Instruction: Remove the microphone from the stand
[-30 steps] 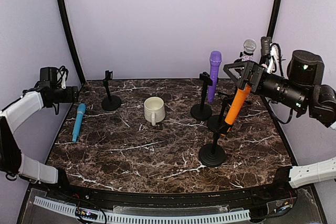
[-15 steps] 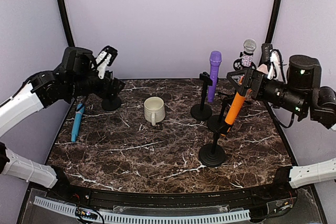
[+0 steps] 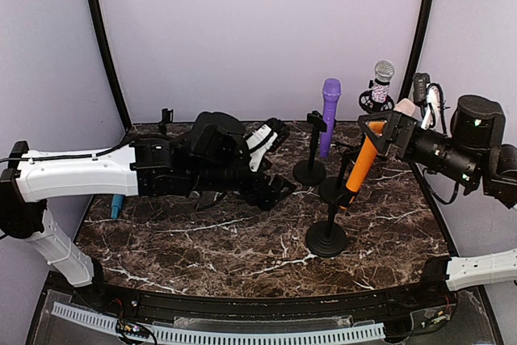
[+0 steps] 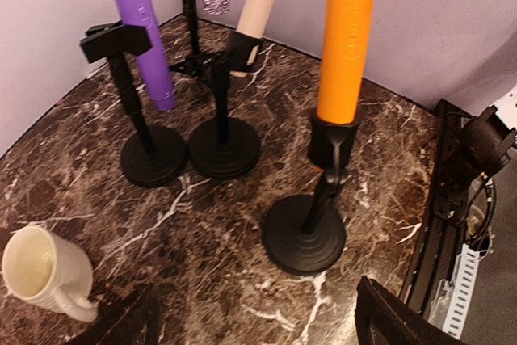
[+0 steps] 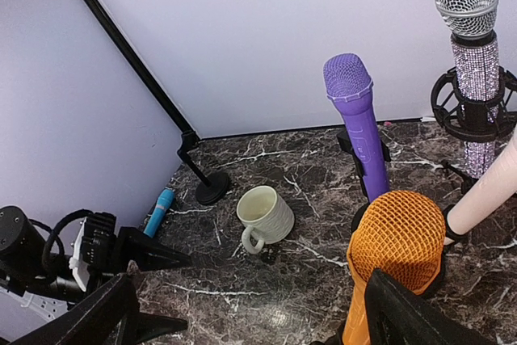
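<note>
L arm reaching low across table, left gripper jaws spread wide, facing stands. Right gripper up at orange mic head, jaws wide too, nothing pinched afaict. Mic tilted in front stand, right of centre. L wrist cam shows clip round its tail. R wrist cam shows mesh head + mug.

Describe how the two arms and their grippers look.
Both arms pair white shells with black joints. The left arm carries a black cable along its white link; the left gripper is black with a white part. The right arm has a black wrist with a green light and looped black cables; the right gripper has black triangular fingers.
</note>
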`<state>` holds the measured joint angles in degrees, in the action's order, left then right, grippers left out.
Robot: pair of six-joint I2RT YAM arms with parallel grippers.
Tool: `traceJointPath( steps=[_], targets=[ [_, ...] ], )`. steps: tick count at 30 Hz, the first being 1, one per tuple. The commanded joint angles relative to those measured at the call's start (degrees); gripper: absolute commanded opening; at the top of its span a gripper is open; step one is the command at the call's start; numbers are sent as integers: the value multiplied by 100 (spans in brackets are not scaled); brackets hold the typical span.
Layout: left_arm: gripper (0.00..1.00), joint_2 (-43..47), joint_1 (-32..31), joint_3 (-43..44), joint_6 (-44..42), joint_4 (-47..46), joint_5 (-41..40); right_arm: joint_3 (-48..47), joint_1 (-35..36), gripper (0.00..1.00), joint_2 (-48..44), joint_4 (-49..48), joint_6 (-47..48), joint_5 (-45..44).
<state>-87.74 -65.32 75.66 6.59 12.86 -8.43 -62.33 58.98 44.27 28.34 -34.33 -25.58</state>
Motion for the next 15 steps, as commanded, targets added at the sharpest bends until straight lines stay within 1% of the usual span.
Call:
traceJointPath(
  steps=[1, 12, 15],
  targets=[
    [85, -425, -159, 52, 435, -886, 781, 57, -1, 99, -60, -251, 161, -96],
    [87, -1752, -250, 838, 469, -1150, 1541, 180, -2, 98, -63, -474, 151, -13],
    [87, -1973, -261, 951, 454, -1224, 1682, 203, -1, 99, -59, -470, 128, 14]
  ],
)
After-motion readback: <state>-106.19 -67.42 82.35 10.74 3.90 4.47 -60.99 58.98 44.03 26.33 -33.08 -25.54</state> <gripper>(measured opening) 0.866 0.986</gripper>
